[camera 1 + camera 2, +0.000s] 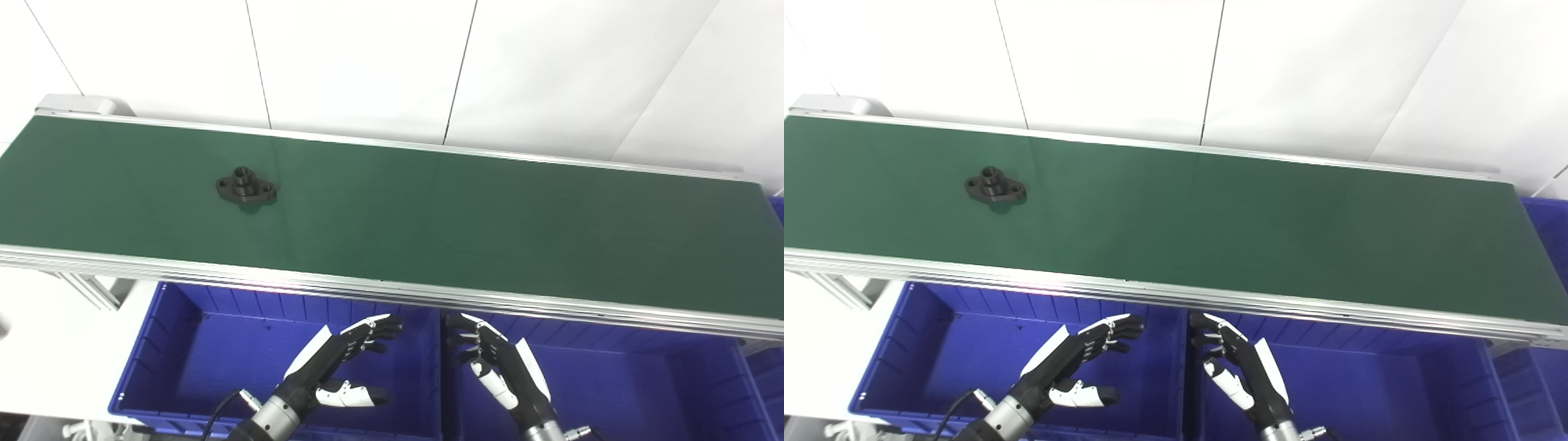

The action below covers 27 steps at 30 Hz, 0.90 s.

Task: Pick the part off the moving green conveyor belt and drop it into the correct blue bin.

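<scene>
A black metal part [246, 188], a flat flange with a short round hub, lies on the green conveyor belt [429, 214] toward its left end. My left hand [340, 361] is open and empty, held low over the left blue bin [177, 355], below the belt's near rail. My right hand [499, 364] is open and empty over the right blue bin [643, 392]. Both hands are well to the right of and nearer than the part.
The belt's aluminium near rail [392, 294] runs between the hands and the belt. A further blue bin [776, 211] shows at the belt's right end. A white wall stands behind the conveyor.
</scene>
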Each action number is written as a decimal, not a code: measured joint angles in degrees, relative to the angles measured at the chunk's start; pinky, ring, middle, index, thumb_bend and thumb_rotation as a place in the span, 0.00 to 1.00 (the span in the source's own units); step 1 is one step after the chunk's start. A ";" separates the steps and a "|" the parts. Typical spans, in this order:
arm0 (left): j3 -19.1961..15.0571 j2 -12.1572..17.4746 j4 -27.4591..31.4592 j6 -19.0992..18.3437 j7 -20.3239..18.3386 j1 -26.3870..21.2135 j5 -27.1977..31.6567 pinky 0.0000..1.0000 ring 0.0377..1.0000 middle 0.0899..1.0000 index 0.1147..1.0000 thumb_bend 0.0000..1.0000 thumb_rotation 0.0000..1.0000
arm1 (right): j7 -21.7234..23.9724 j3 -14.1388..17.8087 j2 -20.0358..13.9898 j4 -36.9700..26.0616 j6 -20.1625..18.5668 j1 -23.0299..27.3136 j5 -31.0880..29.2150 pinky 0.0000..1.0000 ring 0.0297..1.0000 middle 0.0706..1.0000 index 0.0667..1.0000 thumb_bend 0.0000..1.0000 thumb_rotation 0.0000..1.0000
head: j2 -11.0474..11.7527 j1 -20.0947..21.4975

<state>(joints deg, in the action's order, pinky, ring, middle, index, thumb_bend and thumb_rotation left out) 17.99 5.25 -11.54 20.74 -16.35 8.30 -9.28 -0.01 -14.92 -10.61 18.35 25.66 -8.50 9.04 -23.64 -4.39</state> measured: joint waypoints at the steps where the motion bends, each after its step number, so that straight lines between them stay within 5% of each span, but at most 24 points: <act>1: 0.00 -0.03 -0.22 0.00 0.04 -0.12 -0.02 0.77 0.83 0.83 0.83 0.90 0.66 | 0.00 -0.14 -0.14 0.13 0.02 0.15 0.01 0.61 0.69 0.78 0.78 0.85 1.00 | 0.52 -0.35; 17: 0.18 -0.26 -3.63 1.35 0.72 -1.47 -0.16 0.75 0.82 0.82 0.81 0.90 0.66 | -1.00 -1.78 -1.54 1.35 0.94 1.29 -0.58 0.59 0.69 0.79 0.75 0.78 0.94 | 2.99 -1.14; 27: 0.18 -0.31 -4.58 1.81 0.85 -1.95 0.01 0.74 0.82 0.82 0.81 0.90 0.66 | -9.67 -2.62 -8.52 -17.07 0.16 -5.54 0.43 0.56 0.65 0.74 0.72 0.74 0.82 | 2.64 -0.53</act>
<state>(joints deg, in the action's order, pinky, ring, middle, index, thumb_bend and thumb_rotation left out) 18.17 4.94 -16.12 22.55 -15.51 6.34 -9.27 -9.68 -17.54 -19.14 1.28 25.82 -14.04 9.47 -21.01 -4.92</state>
